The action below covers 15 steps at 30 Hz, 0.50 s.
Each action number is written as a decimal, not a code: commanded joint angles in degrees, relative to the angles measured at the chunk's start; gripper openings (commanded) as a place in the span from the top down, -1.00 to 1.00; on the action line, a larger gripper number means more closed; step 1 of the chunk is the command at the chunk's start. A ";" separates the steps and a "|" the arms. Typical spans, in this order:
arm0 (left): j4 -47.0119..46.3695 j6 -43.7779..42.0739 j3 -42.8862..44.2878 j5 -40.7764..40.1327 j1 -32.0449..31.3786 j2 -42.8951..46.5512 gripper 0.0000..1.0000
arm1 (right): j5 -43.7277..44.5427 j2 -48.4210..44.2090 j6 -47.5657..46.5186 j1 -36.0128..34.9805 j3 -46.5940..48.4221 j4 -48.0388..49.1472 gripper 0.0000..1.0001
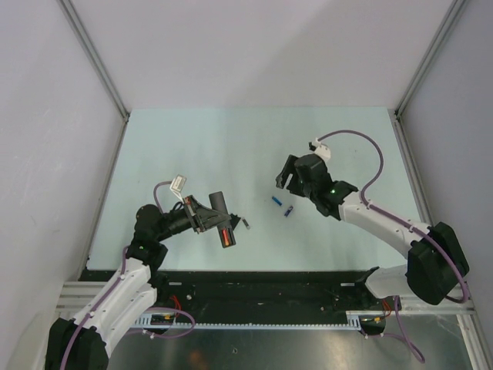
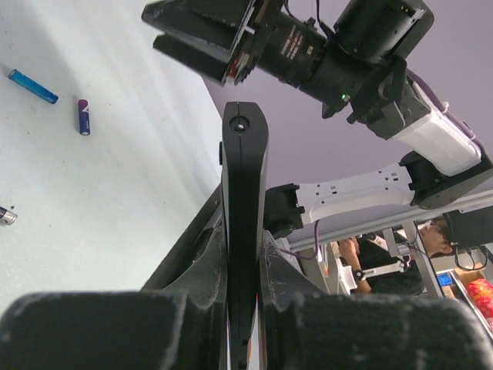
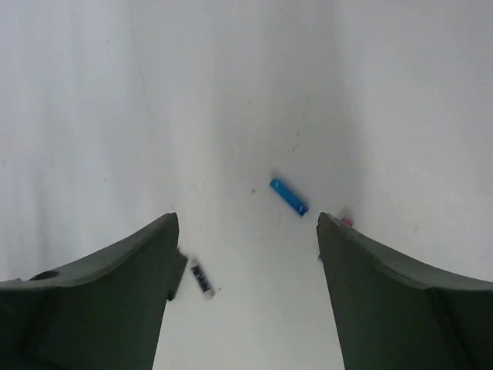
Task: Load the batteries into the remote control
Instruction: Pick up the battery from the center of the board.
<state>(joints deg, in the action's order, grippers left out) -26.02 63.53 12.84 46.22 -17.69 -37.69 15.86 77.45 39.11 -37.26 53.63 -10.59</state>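
Note:
My left gripper (image 1: 209,218) is shut on the remote control (image 1: 222,220), a slim black bar held edge-on between the fingers (image 2: 245,231). A red-orange battery (image 1: 226,236) shows in the remote's near end. On the table lie a blue battery (image 1: 275,203) (image 3: 288,196), a bluish-purple battery (image 1: 289,211) (image 2: 83,116) and a small dark battery (image 1: 247,224) (image 3: 202,279). My right gripper (image 1: 283,183) (image 3: 246,223) hangs open above them with nothing between its fingers. Its right finger hides most of the purple battery in the right wrist view.
The pale green table (image 1: 192,154) is walled by white panels with metal corner posts (image 1: 96,58). A black rail (image 1: 254,281) runs along the near edge by the arm bases.

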 commanded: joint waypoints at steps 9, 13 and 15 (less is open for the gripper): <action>-1.84 0.46 -0.89 -0.95 -0.50 0.51 1.00 | 15.87 5.33 35.41 -8.89 0.43 -20.78 -0.02; -1.84 0.55 -0.89 -1.39 -0.59 0.51 1.00 | 14.38 8.94 36.56 -9.41 0.43 -22.02 0.02; -1.84 0.63 -0.98 -1.39 -0.68 0.43 1.00 | 13.85 9.91 36.56 -9.41 0.43 -21.58 0.03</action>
<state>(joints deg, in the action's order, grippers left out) -26.00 63.57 12.01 45.28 -17.89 -37.71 27.22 85.43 71.26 -46.22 53.60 -29.47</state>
